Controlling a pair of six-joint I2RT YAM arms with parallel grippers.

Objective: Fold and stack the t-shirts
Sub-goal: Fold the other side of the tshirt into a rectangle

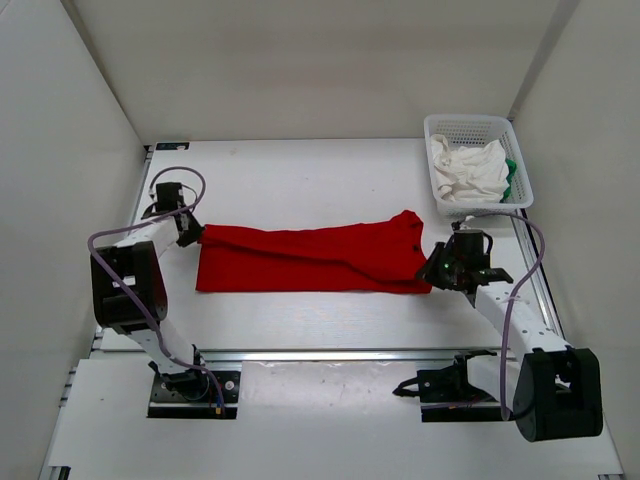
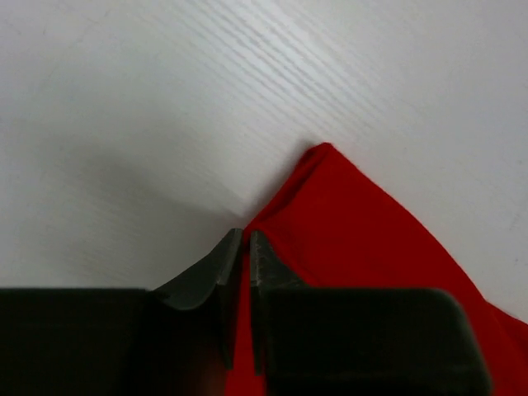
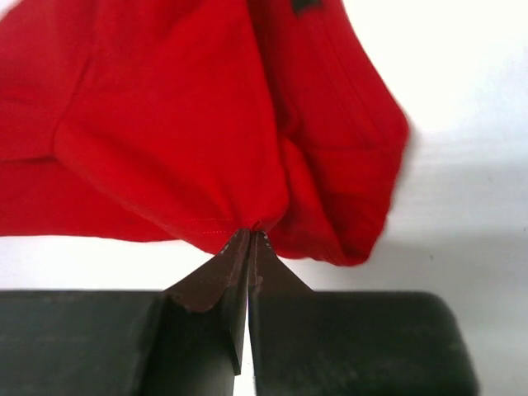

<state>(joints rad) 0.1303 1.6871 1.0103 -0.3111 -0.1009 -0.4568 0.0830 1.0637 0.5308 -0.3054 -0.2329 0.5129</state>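
The red t-shirt point(image 1: 310, 258) lies stretched out as a long folded band across the middle of the table. My left gripper point(image 1: 190, 232) is at its left end. In the left wrist view that gripper point(image 2: 246, 235) has its jaws a narrow slit apart, with the red t-shirt point(image 2: 355, 231) edge showing in the slit; whether they pinch it I cannot tell. My right gripper point(image 1: 432, 268) is at the right end. There it point(image 3: 250, 235) is shut on a hem of the red t-shirt point(image 3: 165, 124). The white t-shirt point(image 1: 468, 170) and the green t-shirt point(image 1: 511, 178) lie crumpled in the basket.
A white mesh basket point(image 1: 465, 120) stands at the back right corner, close behind the right arm. White walls enclose the table on three sides. A metal rail point(image 1: 330, 353) runs along the near edge in front of the arm bases.
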